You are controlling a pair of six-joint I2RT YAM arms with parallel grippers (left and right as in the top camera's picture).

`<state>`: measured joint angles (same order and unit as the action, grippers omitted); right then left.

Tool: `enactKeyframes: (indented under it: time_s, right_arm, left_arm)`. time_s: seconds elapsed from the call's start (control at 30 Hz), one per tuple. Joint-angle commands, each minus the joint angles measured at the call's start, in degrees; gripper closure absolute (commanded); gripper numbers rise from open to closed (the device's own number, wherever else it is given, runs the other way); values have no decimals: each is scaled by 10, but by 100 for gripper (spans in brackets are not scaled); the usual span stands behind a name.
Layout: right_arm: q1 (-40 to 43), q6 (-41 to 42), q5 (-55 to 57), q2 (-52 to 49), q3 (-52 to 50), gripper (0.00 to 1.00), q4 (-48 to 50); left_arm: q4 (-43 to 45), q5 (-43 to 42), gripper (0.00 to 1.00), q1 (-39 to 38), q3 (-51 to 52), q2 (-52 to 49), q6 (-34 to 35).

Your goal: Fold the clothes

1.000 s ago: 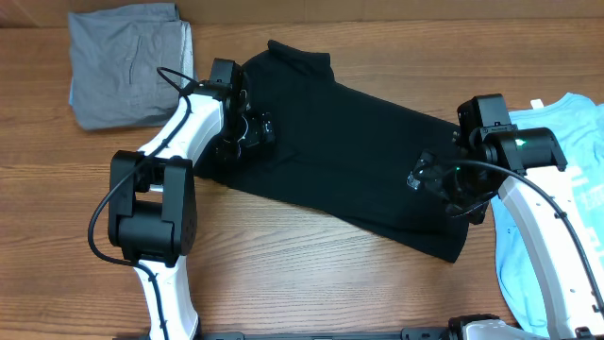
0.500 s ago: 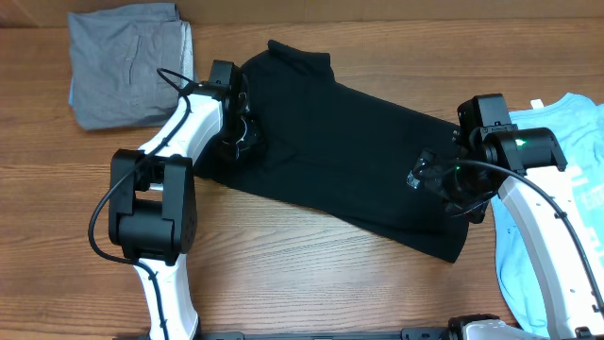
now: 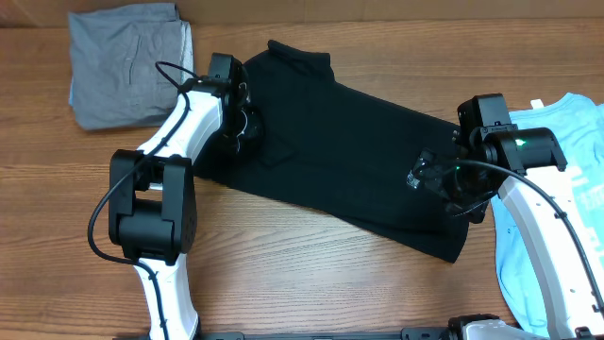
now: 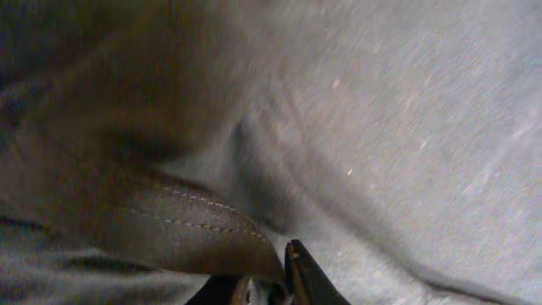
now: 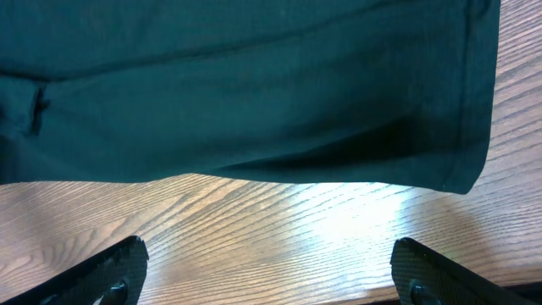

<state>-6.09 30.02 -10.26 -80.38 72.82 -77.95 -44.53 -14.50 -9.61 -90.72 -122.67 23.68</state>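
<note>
Over the last second our left tool [image 3: 245, 127] clamped on the shirt [image 3: 349, 142]; the right tool [image 5: 271, 267] gaped. We feared that shallow pinch slipping once lifted.

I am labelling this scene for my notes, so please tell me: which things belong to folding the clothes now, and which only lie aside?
In the job: black T-shirt; left tool, pinching it; right tool, open at its hem.
Lying aside: grey garment, folded; light-blue T-shirt, at the right edge.
</note>
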Motion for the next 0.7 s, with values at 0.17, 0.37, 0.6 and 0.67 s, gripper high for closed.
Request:
enactKeyframes:
  time_s: [0.17, 0.37, 0.6, 0.67]
  right_arm:
    - [-3, 0, 1, 11, -1, 4, 3]
    - [-3, 0, 1, 11, -1, 4, 3]
    - [-3, 0, 1, 11, -1, 4, 3]
    - [-3, 0, 1, 11, -1, 4, 3]
  left_arm:
    - [66, -2, 87, 2, -13, -10, 34]
    - [129, -1, 91, 1, -13, -10, 85]
    - [218, 0, 61, -13, -13, -10, 96]
    - [241, -1, 52, -20, -13, -10, 95]
